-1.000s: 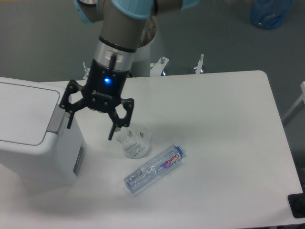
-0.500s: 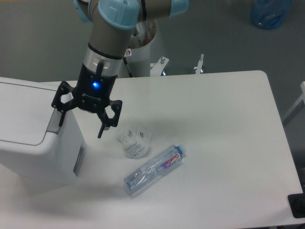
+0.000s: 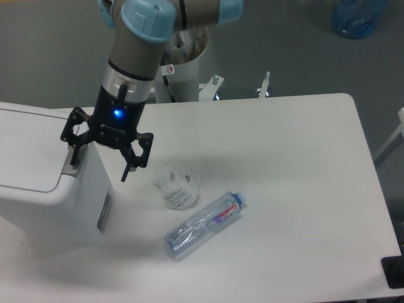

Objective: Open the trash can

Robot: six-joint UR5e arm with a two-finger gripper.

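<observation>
White plastic makes the trash can [image 3: 44, 183] look hard and stiff, and its lid looks light. It sits at the left edge of the table [image 3: 284, 189]. The gripper [image 3: 100, 159] is open wide, right over the can's grey push-tab [image 3: 71, 163]. One finger [image 3: 74, 148] could press that tab. A bottle [image 3: 205, 224] and a wrapper [image 3: 177, 185] lie right of the can.
</observation>
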